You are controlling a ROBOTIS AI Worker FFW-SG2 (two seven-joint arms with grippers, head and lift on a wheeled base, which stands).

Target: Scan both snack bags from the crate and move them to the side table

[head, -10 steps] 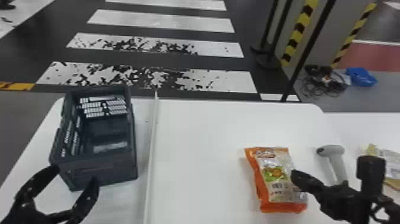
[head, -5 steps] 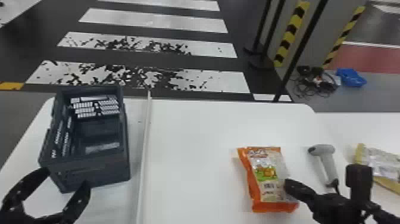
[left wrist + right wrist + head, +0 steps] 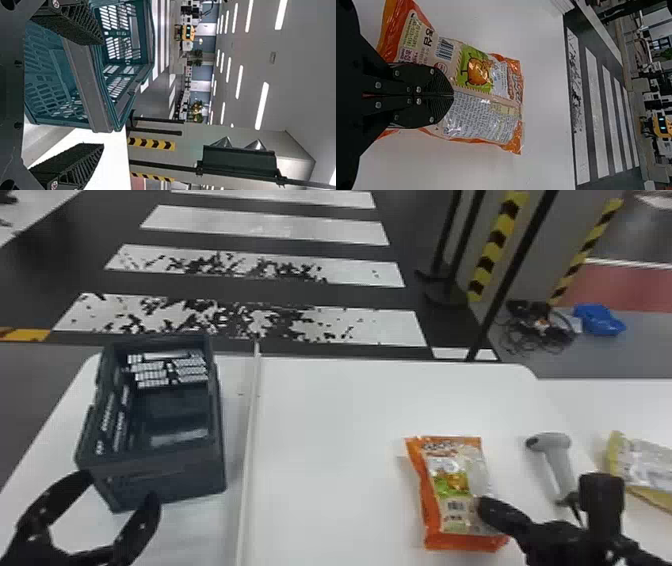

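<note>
Since the earlier frames, my right gripper (image 3: 485,508) has slid a bit lower along the orange snack bag (image 3: 452,490), toward its near end. Head view sways slightly sideways too; my left gripper (image 3: 121,487) keeps its spot by the crate (image 3: 160,485).

Right wrist view: my right gripper (image 3: 453,95) has its 2 fingers together, tips meeting over the orange bag's printed side. Whether they touch the film, I can't tell. Bag lies flat on the white table (image 3: 330,490), long way pointing away from me, barcode (image 3: 445,49) and green picture panel (image 3: 472,69) facing up, orange ends showing.

Left wrist view: my left gripper (image 3: 102,93) has its 2 fingers wide apart, with part of the crate beyond the gap. Head view puts them at the crate's near side; contact, can't tell. Crate stands upright at the table's left part, open top, slotted walls. White strip (image 3: 248,480) runs between crate and orange bag.

Grey scanner (image 3: 559,460) sits right of the orange bag, near the table's right edge, cord at its lower end. Bag no. 2, the yellow snack bag (image 3: 642,465), lies farther right on the side table (image 3: 610,405), cut off by the view's edge.
</note>
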